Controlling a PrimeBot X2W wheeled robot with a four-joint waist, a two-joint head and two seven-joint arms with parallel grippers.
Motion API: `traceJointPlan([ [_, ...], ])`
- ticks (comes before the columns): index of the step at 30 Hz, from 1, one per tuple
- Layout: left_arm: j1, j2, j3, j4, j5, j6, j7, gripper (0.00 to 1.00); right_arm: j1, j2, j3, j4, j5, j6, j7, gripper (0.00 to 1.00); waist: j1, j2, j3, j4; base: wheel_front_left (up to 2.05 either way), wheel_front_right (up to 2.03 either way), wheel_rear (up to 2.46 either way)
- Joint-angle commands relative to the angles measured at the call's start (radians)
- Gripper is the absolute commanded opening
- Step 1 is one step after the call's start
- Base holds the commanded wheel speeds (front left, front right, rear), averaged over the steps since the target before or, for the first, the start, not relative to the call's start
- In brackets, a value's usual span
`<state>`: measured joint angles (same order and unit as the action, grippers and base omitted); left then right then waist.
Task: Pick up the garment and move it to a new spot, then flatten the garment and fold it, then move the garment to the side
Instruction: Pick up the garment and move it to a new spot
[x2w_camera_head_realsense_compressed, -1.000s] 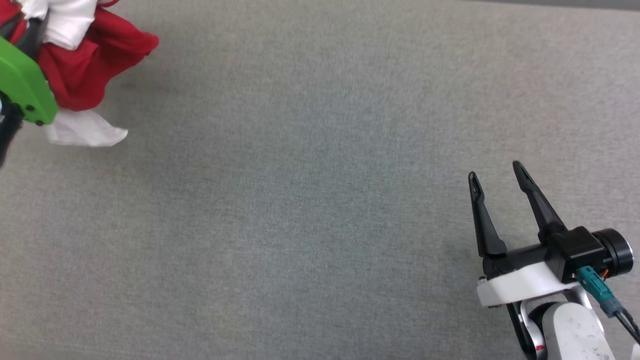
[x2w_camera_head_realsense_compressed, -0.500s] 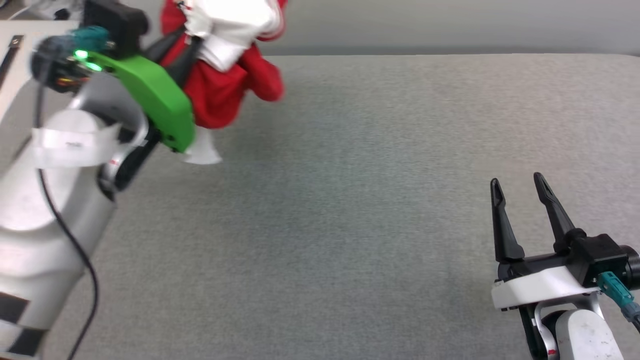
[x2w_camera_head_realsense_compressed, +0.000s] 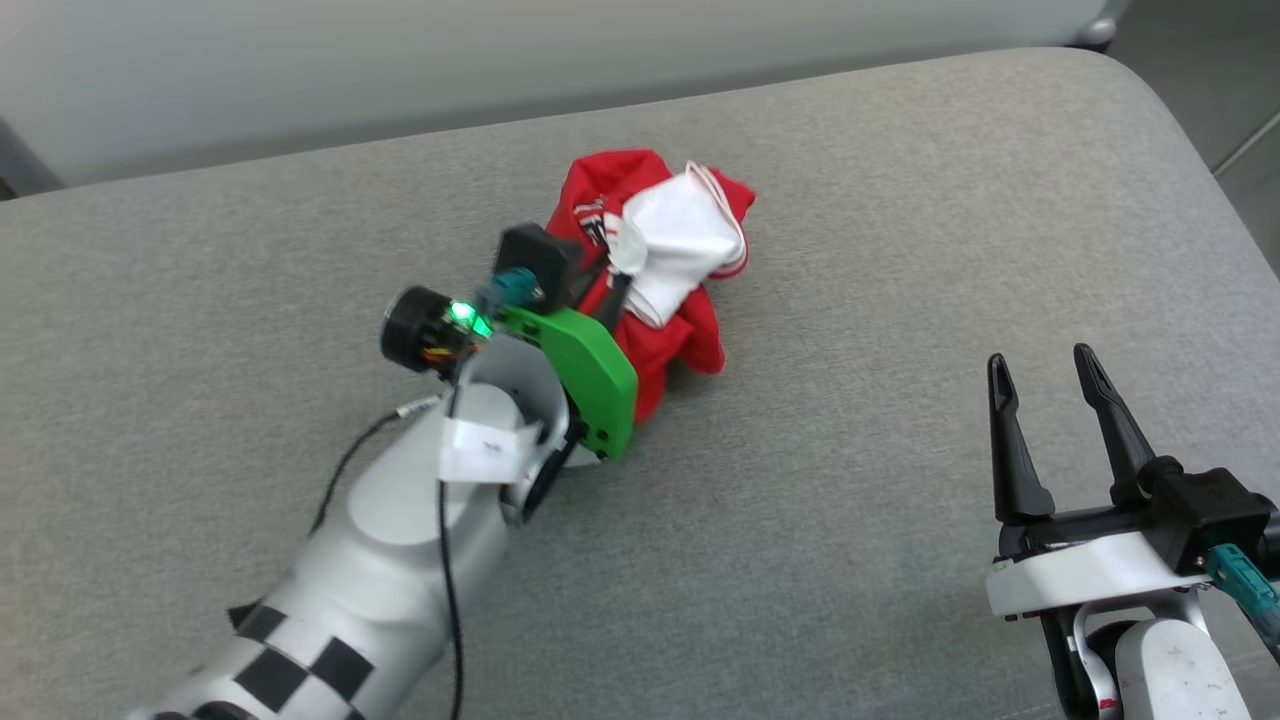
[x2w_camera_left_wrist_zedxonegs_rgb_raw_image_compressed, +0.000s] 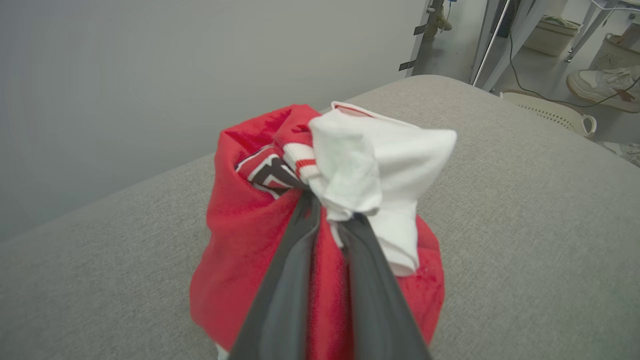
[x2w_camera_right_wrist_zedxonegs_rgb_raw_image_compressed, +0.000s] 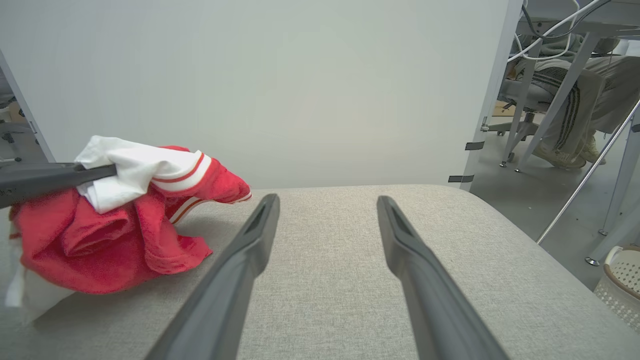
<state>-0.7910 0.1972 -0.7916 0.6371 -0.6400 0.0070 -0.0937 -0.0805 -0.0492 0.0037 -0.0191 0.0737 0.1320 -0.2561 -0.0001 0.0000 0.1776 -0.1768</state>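
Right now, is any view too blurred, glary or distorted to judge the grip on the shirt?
Head view: sharp, evenly lit, no glare, with a soft shadow under the garment. Left wrist view: the left gripper looks soft close to the lens, but the cloth is crisp and the gripper is plainly shut on it. Right wrist view: even light, the right gripper open and slightly soft near the lens.

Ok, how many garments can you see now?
1: the garment, bunched, pinched in the left claw over the far middle of the grey surface. The right claw is open, holding nothing.
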Motion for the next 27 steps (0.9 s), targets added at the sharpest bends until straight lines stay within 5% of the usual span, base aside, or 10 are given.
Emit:
traceJointPlan([
  [1, 0.018, -0.028, -0.012, 0.036, 0.016, 0.01, -0.021, 0.0, 0.007, -0.001, 0.002, -0.006, 0.006, -0.001, -0.006, 1.0, 0.0001, 0.0, 0.014, -0.032, 0.0, 0.0, 0.0],
  [2, 0.025, -0.054, -0.02, 0.068, 0.016, 0.011, -0.03, 0.03, 0.007, -0.001, 0.003, -0.006, 0.006, -0.001, -0.006, 1.0, 0.0001, 0.0, 0.016, -0.035, 0.0, 0.0, 0.0],
  [3, 0.03, -0.072, -0.029, 0.091, 0.015, 0.007, -0.037, 0.45, 0.007, -0.001, 0.003, -0.007, 0.006, -0.001, -0.006, 1.0, 0.0001, 0.0, 0.018, -0.036, 0.0, 0.0, 0.0],
  [4, 0.035, -0.091, -0.043, 0.117, 0.015, -0.004, -0.04, 1.0, 0.008, -0.001, 0.003, -0.007, 0.006, -0.001, -0.006, 1.0, 0.0001, 0.0, 0.019, -0.037, 0.0, 0.0, 0.0],
  [15, 0.049, -0.145, -0.134, 0.213, -0.007, -0.072, -0.094, 1.0, 0.018, -0.001, 0.007, 0.013, -0.004, -0.001, -0.006, 1.0, 0.0001, 0.0, -0.025, 0.034, 0.0, 0.0, 0.0],
  [22, 0.037, -0.143, -0.092, 0.149, -0.036, -0.053, -0.156, 1.0, 0.046, -0.001, -0.008, 0.026, -0.018, -0.001, -0.006, 1.0, 0.0001, 0.0, -0.093, 0.13, 0.0, 0.0, 0.0],
  [27, 0.065, -0.067, -0.017, 0.064, -0.016, -0.011, -0.167, 1.0, 0.065, -0.001, -0.016, 0.032, -0.026, -0.001, -0.006, 1.0, 0.0001, 0.0, -0.126, 0.186, 0.0, 0.0, 0.0],
])
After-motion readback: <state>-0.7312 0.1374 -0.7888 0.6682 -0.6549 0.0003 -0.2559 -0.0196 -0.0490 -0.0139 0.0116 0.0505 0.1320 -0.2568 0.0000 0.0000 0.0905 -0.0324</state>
